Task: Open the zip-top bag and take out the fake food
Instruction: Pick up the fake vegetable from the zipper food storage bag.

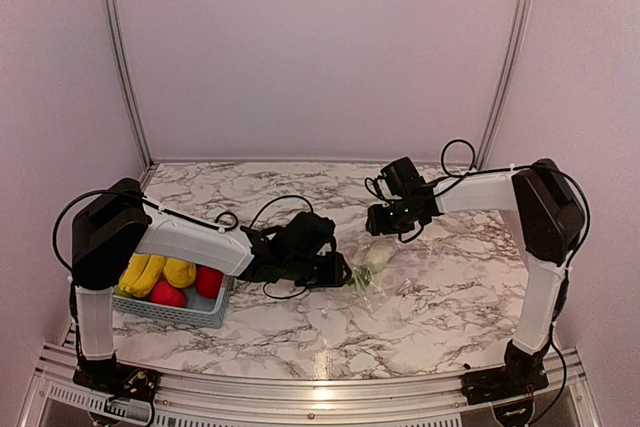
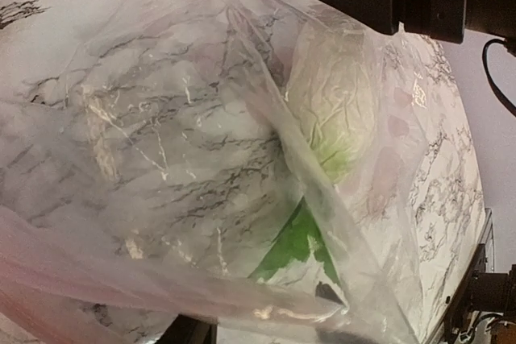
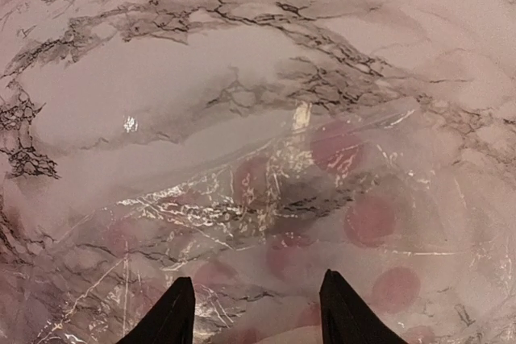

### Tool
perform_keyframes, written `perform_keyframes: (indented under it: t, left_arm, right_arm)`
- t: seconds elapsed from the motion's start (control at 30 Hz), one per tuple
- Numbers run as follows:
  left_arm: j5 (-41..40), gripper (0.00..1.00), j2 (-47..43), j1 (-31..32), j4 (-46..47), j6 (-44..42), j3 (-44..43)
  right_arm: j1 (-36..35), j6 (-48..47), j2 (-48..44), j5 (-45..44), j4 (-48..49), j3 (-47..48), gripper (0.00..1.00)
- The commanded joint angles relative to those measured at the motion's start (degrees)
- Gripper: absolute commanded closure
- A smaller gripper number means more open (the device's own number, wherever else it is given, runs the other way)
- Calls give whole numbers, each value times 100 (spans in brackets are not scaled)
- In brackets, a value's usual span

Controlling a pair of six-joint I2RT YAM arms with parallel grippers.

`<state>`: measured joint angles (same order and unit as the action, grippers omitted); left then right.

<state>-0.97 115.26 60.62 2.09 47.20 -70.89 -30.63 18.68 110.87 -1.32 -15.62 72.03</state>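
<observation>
The clear zip-top bag (image 1: 392, 277) lies crumpled on the marble at the middle. Inside it is a pale green-white cabbage (image 1: 377, 257), also seen through the plastic in the left wrist view (image 2: 334, 106) with its dark green leaf below it. My left gripper (image 1: 340, 270) is at the bag's left edge. In its own view the bag (image 2: 177, 142) drapes over the gripper (image 2: 266, 324), the plastic pulled taut and the jaws mostly hidden. My right gripper (image 1: 385, 225) hovers over the bag's far side, open and empty (image 3: 260, 316), above the plastic (image 3: 322, 199).
A light blue lattice basket (image 1: 190, 313) stands at the left near my left arm. It holds yellow bananas (image 1: 140, 273), a lemon (image 1: 180, 271) and red apples (image 1: 168, 294). Aluminium rails frame the back wall and the near table edge.
</observation>
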Motion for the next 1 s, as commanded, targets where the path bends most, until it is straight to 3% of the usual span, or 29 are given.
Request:
perform_keyframes:
  t: [0.0,0.7,0.97]
  left_arm:
    - [217,57,361,36,-192,-366,-475]
    - [225,51,1228,143,-910,-766,-1609]
    - [212,56,1365,142,-923,-822,-1776]
  right_arm:
    - [-55,75,-101,64,-71,-25,49]
    - [-58,150,-129,70,81,-302,49]
    - [-62,152,-127,64,109,-339,49]
